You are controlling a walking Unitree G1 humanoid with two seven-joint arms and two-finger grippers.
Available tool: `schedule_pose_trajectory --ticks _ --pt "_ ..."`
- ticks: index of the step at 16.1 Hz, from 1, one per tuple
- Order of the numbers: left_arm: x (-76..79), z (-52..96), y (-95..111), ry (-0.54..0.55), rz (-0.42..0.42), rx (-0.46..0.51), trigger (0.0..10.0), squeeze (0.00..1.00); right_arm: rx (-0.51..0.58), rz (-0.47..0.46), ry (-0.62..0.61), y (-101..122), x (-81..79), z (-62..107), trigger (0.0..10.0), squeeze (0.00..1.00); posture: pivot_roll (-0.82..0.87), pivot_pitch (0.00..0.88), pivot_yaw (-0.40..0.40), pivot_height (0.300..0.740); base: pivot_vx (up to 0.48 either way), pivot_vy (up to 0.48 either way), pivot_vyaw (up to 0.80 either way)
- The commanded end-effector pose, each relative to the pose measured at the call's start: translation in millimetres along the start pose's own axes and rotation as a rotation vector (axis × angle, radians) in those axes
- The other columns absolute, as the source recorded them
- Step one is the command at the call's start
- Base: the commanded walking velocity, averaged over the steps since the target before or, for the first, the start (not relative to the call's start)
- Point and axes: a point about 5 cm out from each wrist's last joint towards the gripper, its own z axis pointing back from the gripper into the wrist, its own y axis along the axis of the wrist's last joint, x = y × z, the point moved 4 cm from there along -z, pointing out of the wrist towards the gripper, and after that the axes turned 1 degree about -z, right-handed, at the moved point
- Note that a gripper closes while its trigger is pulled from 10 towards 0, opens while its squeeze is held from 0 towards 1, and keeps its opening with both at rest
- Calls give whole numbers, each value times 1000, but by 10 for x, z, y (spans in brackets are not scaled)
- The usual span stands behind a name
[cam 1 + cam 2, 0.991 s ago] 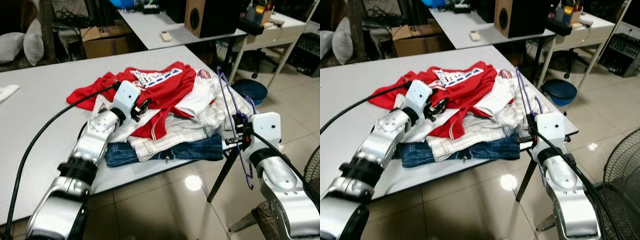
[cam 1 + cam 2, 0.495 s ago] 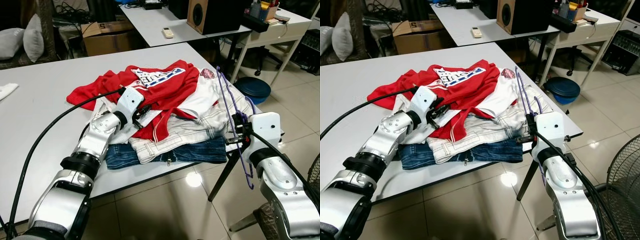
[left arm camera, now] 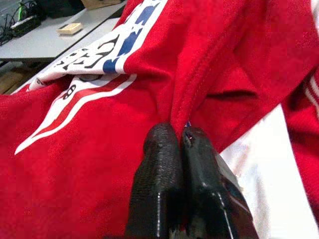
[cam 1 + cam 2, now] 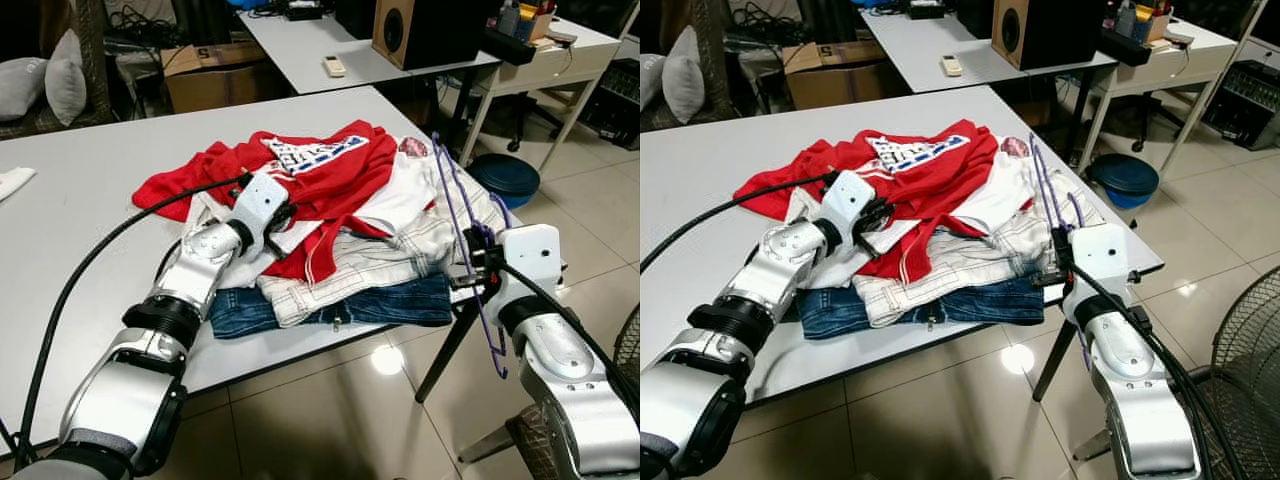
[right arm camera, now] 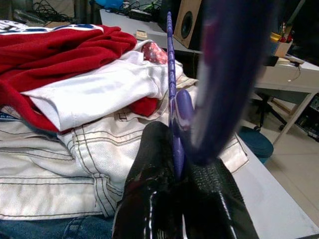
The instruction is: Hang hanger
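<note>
A pile of clothes (image 4: 350, 240) is being carried by the grey table (image 4: 80, 220). A fold of the red shirt (image 3: 164, 74) on top is being pinched between the closed fingers of the left gripper (image 3: 179, 144). The purple hanger (image 4: 455, 215) is being clamped upright by the right gripper (image 5: 174, 169) at the table's right edge.
</note>
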Motion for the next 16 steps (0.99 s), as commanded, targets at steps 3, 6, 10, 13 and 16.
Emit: schedule_pose_trajectory --ticks 3,6,10,13,16 --pt "-68 -28 58 27 -29 -3 0 0 17 10 6 39 -11 -14 10000 0 -57 0 38 740 0 0 0" --pt "-161 -20 172 58 -27 41 0 0 46 20 28 94 -2 4 10000 0 -54 0 38 740 0 0 0" --pt "-292 10 598 28 -18 178 0 0 138 -22 292 304 -125 186 10000 0 -49 0 39 740 0 0 0" --pt "-480 108 954 31 -28 274 0 0 137 -18 448 343 -249 302 10000 0 -41 0 38 740 0 0 0" --pt "-602 203 1203 47 -67 329 0 0 112 -30 529 317 -353 365 10000 0 -36 0 38 740 0 0 0"
